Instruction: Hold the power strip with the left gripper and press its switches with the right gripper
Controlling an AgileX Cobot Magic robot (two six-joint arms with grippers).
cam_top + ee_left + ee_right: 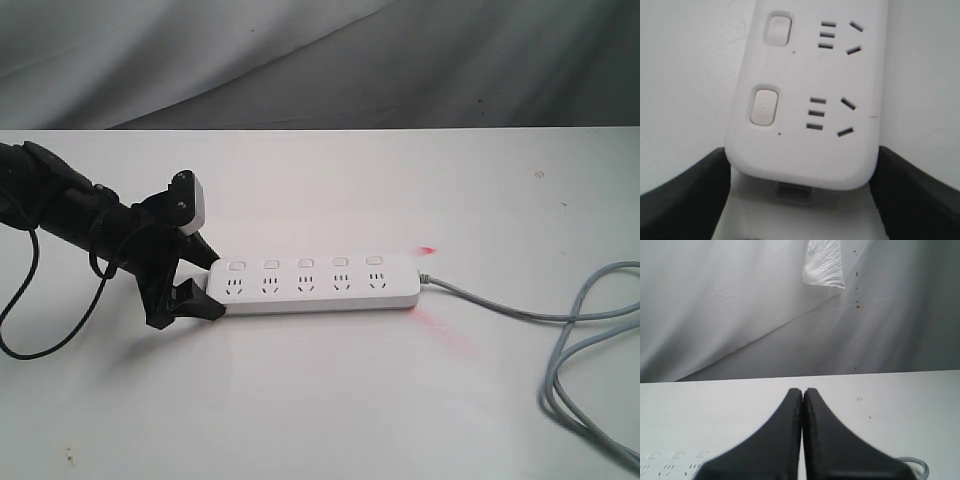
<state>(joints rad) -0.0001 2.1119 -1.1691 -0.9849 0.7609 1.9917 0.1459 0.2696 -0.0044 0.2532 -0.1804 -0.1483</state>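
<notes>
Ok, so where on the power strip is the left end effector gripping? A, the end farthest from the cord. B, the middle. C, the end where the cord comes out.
A: the left end effector has one finger on each side of the rounded end of the power strip, opposite the end where the grey cord leaves.

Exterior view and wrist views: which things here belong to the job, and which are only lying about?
Job: power strip, its switches, left gripper at its end, right gripper, shut.
Lying about: grey cord loops, white table, grey cloth behind.
</notes>
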